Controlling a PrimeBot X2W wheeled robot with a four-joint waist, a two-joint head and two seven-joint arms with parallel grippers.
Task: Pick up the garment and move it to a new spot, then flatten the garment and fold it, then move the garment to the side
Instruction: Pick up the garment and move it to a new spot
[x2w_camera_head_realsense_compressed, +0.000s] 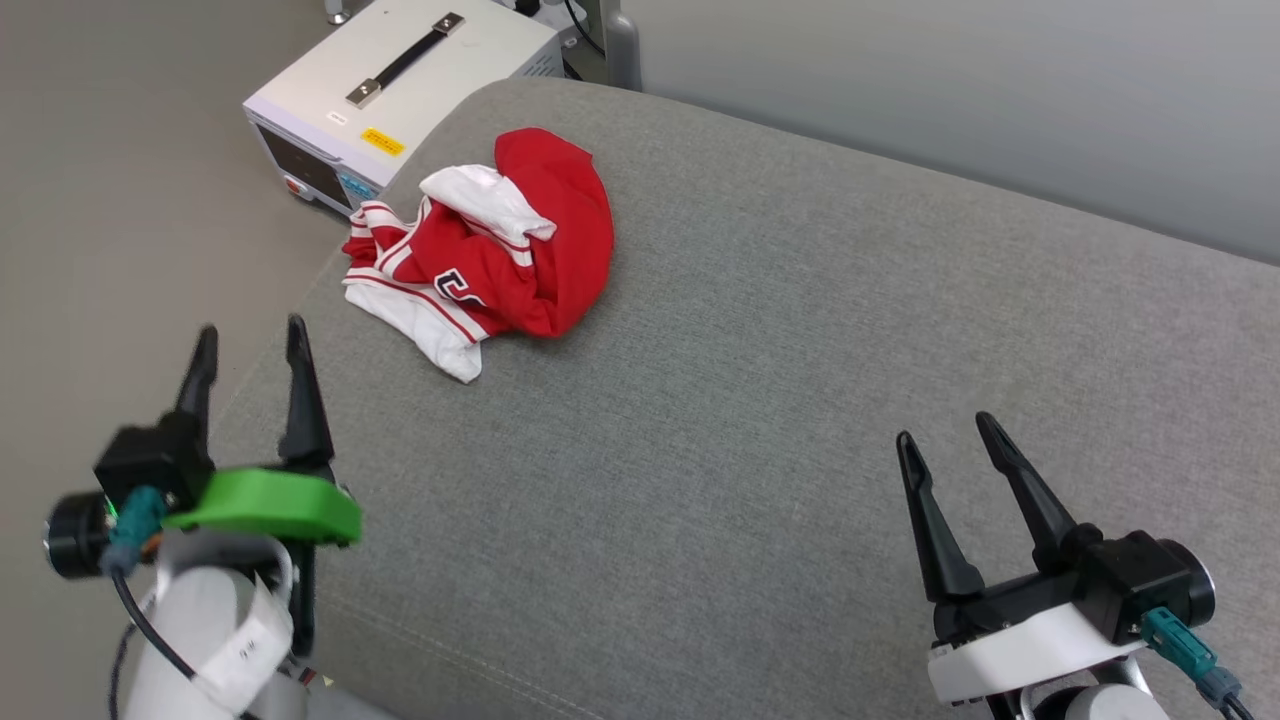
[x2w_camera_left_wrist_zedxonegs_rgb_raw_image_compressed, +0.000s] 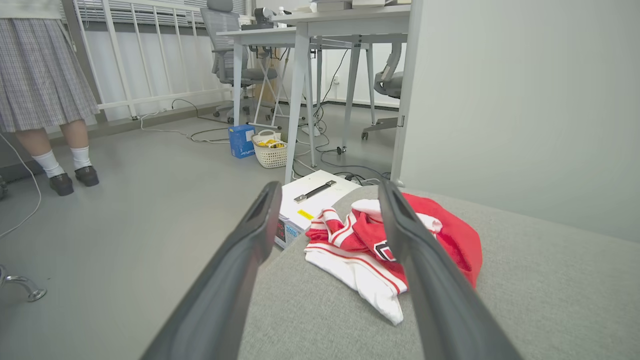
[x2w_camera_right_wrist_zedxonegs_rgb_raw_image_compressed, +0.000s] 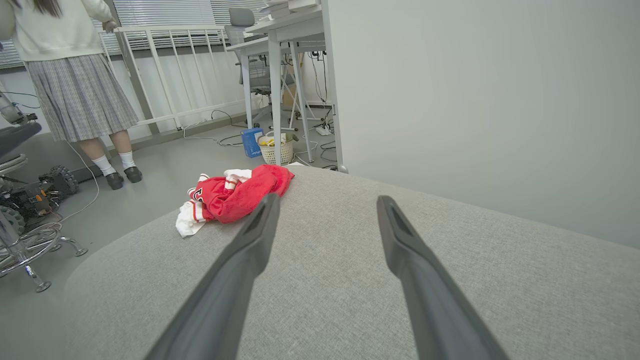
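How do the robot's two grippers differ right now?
The left gripper sits on a green bracket; the right gripper on a white bracket. The left gripper is nearer the crumpled red jersey; the right gripper is farther off. Both are open and empty.

The bench (x2w_camera_head_realsense_compressed: 780, 400) is padded and covered in grey woven fabric, with a rounded far left corner and a seam along its near edge. The garment (x2w_camera_head_realsense_compressed: 500, 240) lies crumpled directly on it near that corner, red folds bunched over white, red-striped sleeves.
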